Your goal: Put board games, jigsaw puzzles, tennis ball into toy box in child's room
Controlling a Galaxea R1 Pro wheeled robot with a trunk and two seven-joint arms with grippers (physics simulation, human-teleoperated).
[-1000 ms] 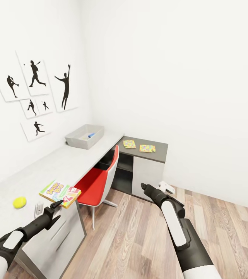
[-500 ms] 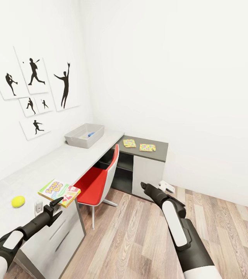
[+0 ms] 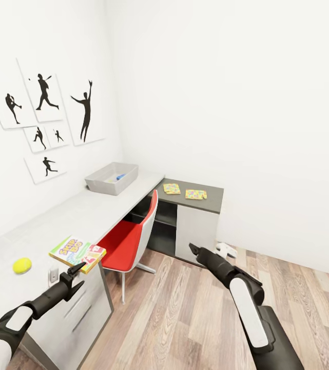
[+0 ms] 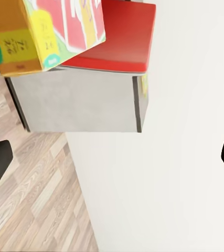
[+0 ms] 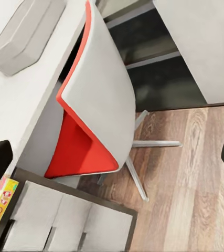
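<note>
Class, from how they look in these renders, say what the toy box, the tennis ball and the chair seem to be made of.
Toy box: probably moulded plastic, matte light grey, with smooth sloping walls and a thick rim.
Tennis ball: likely felt over rubber; dull yellow-green with no shine.
Chair: hard light grey shell, probably plastic; the red seat looks smooth, padding uncertain.

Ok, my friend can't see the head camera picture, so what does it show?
A white desk runs along the wall with a yellow-green ball, a green Skip-Bo box at its edge, and a grey toy box further back. The left end effector hovers open near the Skip-Bo box. A red chair stands at the desk; two puzzles lie on a dark cabinet.
</note>
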